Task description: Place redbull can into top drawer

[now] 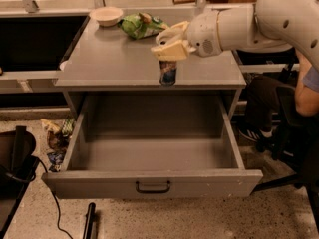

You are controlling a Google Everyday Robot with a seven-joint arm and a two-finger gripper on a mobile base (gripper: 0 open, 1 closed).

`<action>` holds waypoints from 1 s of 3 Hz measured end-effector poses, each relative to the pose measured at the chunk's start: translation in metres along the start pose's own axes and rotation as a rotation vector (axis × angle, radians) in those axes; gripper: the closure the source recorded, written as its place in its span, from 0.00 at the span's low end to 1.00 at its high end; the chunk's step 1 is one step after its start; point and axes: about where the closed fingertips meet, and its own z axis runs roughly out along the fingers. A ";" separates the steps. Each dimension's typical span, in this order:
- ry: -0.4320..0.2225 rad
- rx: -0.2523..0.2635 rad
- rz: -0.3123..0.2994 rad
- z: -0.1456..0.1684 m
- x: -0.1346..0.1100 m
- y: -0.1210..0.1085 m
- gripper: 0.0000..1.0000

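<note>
The redbull can (168, 73) is upright at the front edge of the grey cabinet top (109, 59), its upper part hidden by the fingers. My gripper (167, 54) comes in from the right on a white arm and is shut on the can's top. The top drawer (99, 183) is pulled fully open below the can. Its inside is bare, and the dark pull handle (153, 187) is on its front panel.
A green snack bag (139, 25) and a white bowl (106, 16) lie at the back of the cabinet top. A seated person (308, 78) and a chair are at the right. Litter (56, 133) and dark gear (15, 156) lie on the floor at the left.
</note>
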 end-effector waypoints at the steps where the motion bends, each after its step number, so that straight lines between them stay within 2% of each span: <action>1: 0.013 -0.049 -0.001 0.014 0.016 0.043 1.00; 2: -0.006 -0.045 0.068 0.039 0.059 0.076 1.00; 3: -0.006 -0.045 0.068 0.039 0.059 0.076 1.00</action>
